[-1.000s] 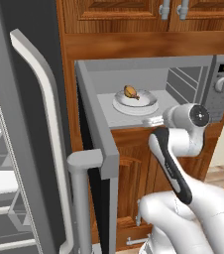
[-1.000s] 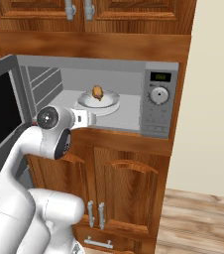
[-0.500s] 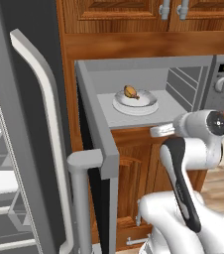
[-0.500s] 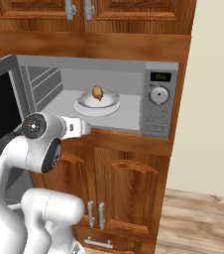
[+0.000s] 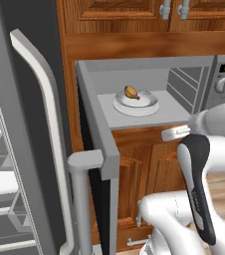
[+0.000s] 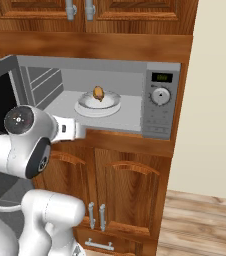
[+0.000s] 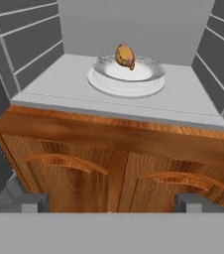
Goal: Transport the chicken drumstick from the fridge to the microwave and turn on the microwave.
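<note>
Drumstick in microwave, door wide open, jaws wide apart and empty.

The chicken drumstick (image 7: 125, 56) sits on the white plate (image 7: 109, 82) inside the microwave (image 6: 160, 120); the gripper (image 7: 113, 202) is outside the microwave, just below its front edge, facing the wooden cabinet doors (image 7: 109, 173). Microwave door (image 5: 97, 144) swings out left, toward the fridge handle (image 5: 45, 124). Judging by this, closing and starting remain. Risks: arm sweeps wide to reach the door and clips its edge or the fridge handle; a weak push leaves it ajar, so pressing the panel does nothing. Start button is probably below the knob (image 6: 160, 96), too small to tell.
</note>
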### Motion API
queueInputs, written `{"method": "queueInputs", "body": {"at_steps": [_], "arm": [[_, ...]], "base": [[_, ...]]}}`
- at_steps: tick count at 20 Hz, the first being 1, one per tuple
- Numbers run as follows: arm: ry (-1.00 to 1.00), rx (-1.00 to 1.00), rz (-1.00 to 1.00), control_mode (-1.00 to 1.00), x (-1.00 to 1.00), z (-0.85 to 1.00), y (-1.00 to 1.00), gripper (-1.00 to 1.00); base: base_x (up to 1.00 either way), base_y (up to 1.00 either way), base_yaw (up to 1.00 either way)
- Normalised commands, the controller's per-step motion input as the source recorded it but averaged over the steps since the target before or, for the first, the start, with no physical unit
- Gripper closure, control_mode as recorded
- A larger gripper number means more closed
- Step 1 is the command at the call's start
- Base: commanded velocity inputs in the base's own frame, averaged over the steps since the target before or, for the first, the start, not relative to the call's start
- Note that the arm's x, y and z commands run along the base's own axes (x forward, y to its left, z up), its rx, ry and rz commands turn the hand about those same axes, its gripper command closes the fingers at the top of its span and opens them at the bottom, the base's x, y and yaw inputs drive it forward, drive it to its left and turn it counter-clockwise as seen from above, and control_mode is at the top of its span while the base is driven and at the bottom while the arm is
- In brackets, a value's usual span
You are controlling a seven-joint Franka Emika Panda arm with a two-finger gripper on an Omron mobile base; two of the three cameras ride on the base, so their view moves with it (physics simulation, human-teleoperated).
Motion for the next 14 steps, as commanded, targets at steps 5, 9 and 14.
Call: {"method": "queueInputs", "body": {"at_steps": [5, 9, 14], "arm": [[0.00, 0.00, 0.00, -1.00, -0.66, 0.00, 0.00, -1.00], [0.00, 0.00, 0.00, -1.00, -0.64, 0.00, 0.01, -1.00], [0.00, 0.00, 0.00, -1.00, -0.56, 0.00, 0.08, -1.00]], "base": [[0.00, 0.00, 0.00], [0.00, 0.00, 0.00], [0.00, 0.00, 0.00]]}}
